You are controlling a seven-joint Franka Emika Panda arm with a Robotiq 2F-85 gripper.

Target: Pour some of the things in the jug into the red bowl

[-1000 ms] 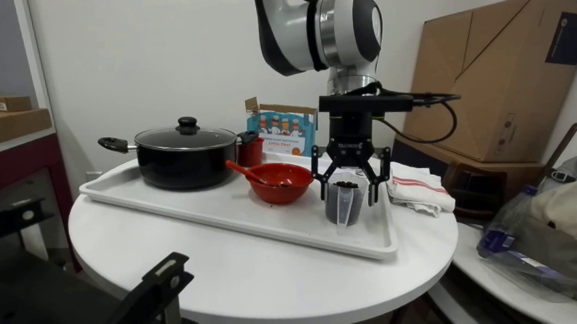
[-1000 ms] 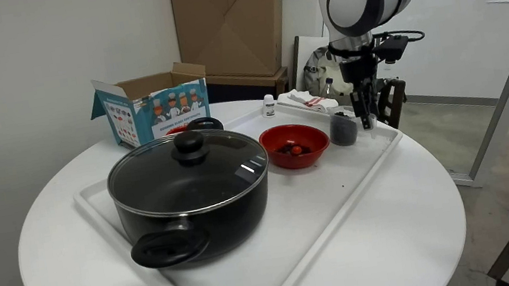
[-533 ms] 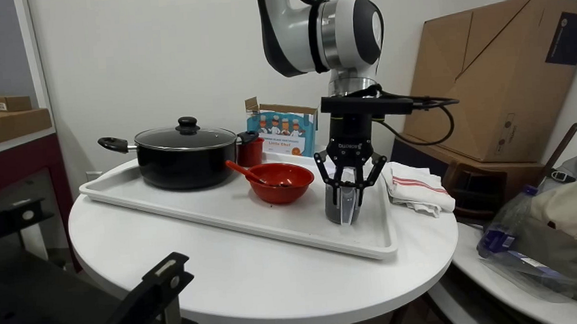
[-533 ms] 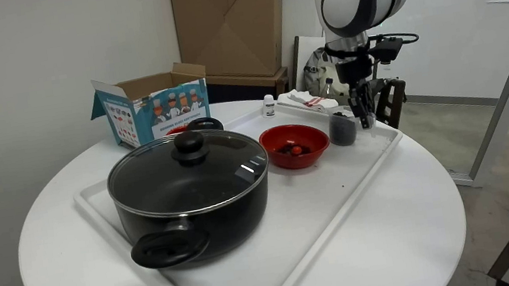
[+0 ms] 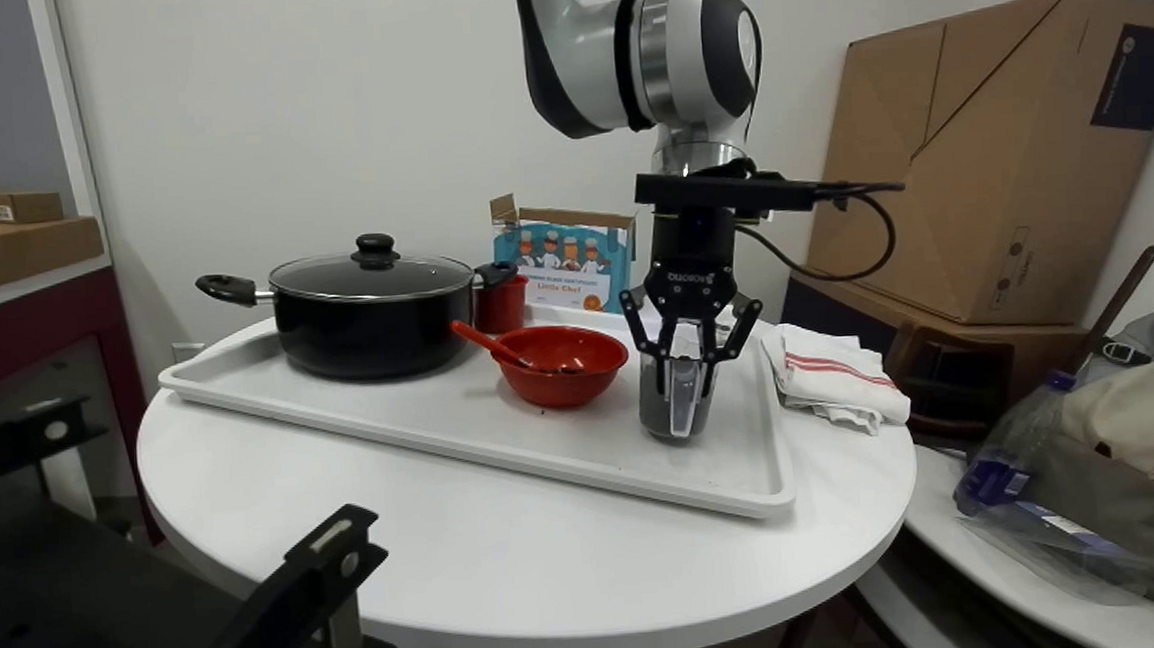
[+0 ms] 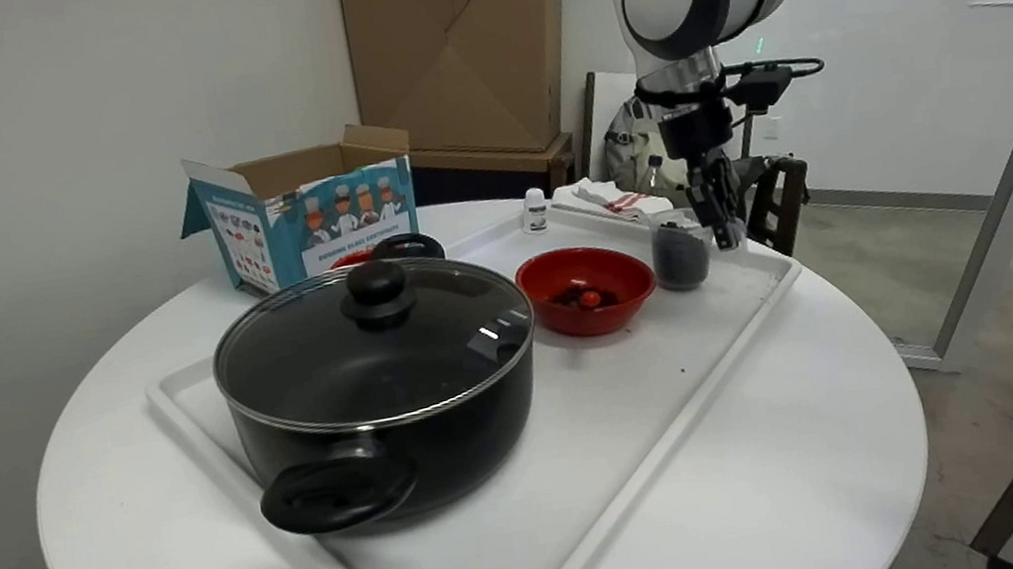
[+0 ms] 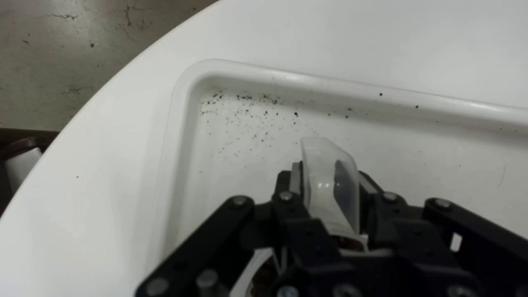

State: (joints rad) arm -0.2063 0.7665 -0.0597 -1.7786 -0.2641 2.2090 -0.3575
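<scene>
The gripper (image 5: pixel 686 382) is pointing down over one end of the tray (image 5: pixel 462 406), and its fingers (image 7: pixel 295 178) are pinching the clear handle (image 7: pixel 330 173) of the jug (image 6: pixel 681 258) from both sides. The jug is standing roughly upright just beside the bowl (image 5: pixel 556 393), looking well filled with dark stuff (image 7: pixel 263 277). Whether its base is touching the tray or hanging just above it, I'm not managing to tell.

Nothing is pouring. The bowl is holding some dark bits (image 6: pixel 571 297) and a red spoon (image 5: pixel 483 341), whose stem is sticking out over the rim on the side toward the pot (image 5: pixel 377 331). The step in hand is probably the lift, with the grip looking made and the pour not yet beginning.

The next move is calling, I'm thinking, for a straight rise, high enough for the jug's base to be clearing the bowl's rim, then a short carry sideways and a slow tip over the bowl. The job is wanting only some, so a light tilt is making sense. What I'm fearing is a twist: with just the handle in the pinch, the jug's weight is sitting off to one side.
</scene>
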